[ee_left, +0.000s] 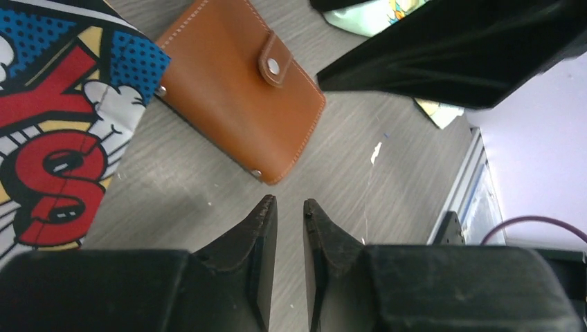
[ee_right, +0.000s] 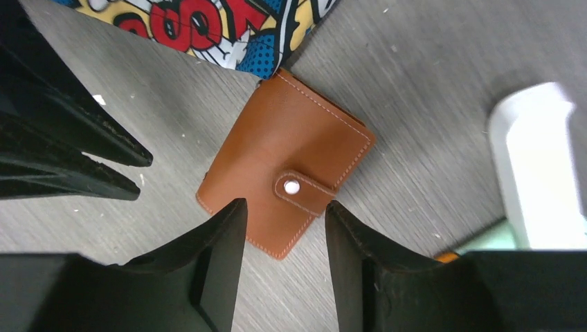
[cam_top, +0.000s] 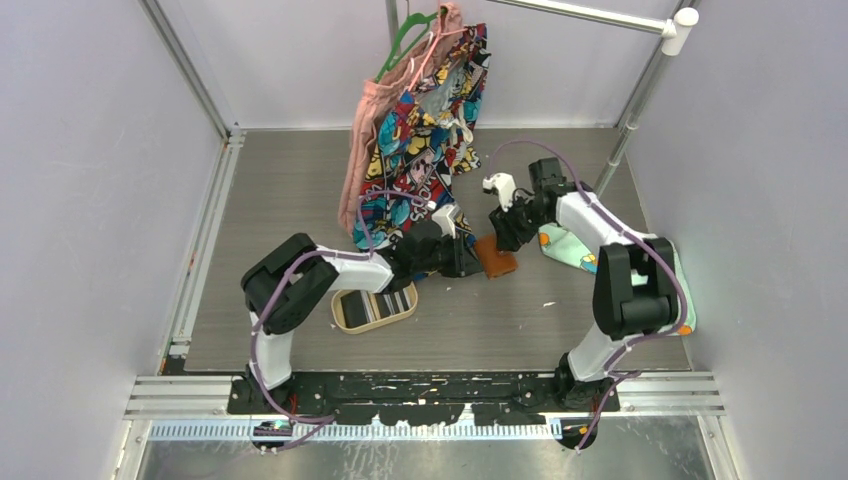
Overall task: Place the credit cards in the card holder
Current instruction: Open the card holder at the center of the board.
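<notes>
One tan card holder point(ee_right: 287, 173) lies closed on the grey surface point(ee_right: 415, 55), its snap tab fastened and one corner touching the comic-print cloth point(ee_right: 221, 21). The right end effector point(ee_right: 284, 207) hovers at its snap edge, fingers parted and empty. The left end effector point(ee_left: 287, 202) points at it from the other side, fingers drawn nearly together on nothing. Credit cards point(cam_top: 393, 302), striped and black, sit in the oval tray point(cam_top: 370, 328) beside the left arm.
</notes>
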